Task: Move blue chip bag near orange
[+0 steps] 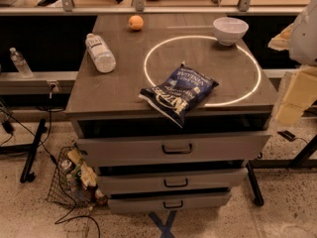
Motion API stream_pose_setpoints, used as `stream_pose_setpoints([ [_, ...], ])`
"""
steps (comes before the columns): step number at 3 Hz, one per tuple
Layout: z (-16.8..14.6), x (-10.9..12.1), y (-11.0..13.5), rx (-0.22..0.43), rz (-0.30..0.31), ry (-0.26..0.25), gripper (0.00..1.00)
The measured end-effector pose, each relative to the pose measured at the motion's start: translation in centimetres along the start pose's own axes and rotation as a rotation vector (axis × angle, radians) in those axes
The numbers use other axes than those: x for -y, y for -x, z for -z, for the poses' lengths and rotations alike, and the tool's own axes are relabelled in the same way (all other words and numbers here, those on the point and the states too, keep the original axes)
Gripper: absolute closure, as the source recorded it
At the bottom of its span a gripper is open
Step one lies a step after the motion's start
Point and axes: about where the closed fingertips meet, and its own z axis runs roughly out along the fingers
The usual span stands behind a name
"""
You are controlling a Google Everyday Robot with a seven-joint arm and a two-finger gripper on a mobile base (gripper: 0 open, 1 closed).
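The blue chip bag (179,91) lies flat near the front edge of the grey cabinet top (109,90), with its lower corner hanging slightly over the edge. The orange (135,22) sits at the back of the top, left of centre, well apart from the bag. My gripper is partly in view, open, at the right edge. A white rounded part (303,31) also shows at the right edge, which may belong to my arm.
A clear water bottle (100,52) lies on the left of the top. A white bowl (230,29) stands at the back right. A bright ring of light (247,53) marks the top. Drawers (176,148) stand slightly open below. A wire basket (74,180) and cables lie on the floor at left.
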Motion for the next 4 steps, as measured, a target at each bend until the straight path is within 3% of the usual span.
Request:
stream_pose_setpoints([
  [1, 0.0, 0.0, 0.0, 0.000, 0.000, 0.000, 0.00],
  [2, -1.5, 1.2, 1.3, 0.056, 0.024, -0.005, 0.00],
  [4, -9.0, 6.5, 6.9, 0.268, 0.082, 0.024, 0.00],
])
